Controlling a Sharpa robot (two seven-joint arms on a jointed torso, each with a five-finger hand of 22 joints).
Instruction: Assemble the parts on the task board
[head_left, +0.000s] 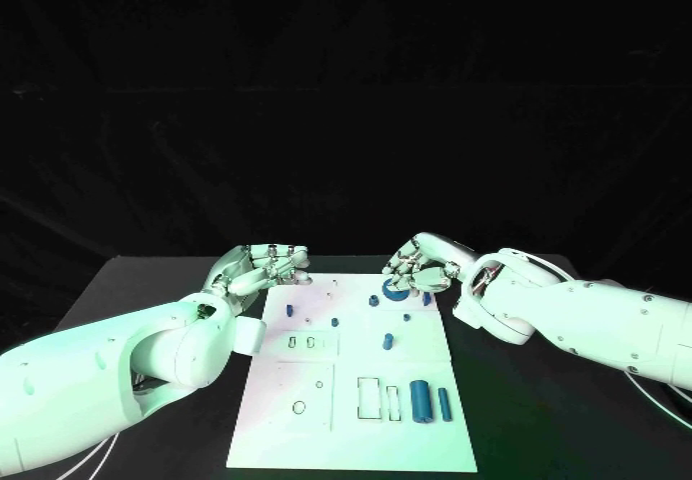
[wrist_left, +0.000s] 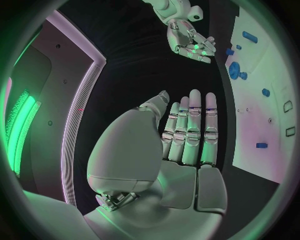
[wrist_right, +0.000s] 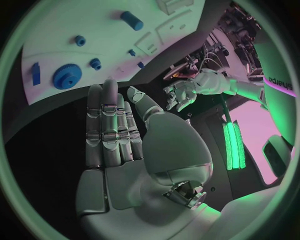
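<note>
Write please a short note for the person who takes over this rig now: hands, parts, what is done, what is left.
Left hand: open, holds nothing, at the far left corner of the white task board.
Right hand: open, holds nothing, above the blue gear at the far edge.
Two blue cylinders lie at the near right; small blue pegs are scattered mid-board.
Done: cannot tell.
Left: empty outlined slots remain to fill.

left hand (head_left: 267, 268): empty, fingers straight | right hand (head_left: 421, 266): empty, fingers straight
</note>
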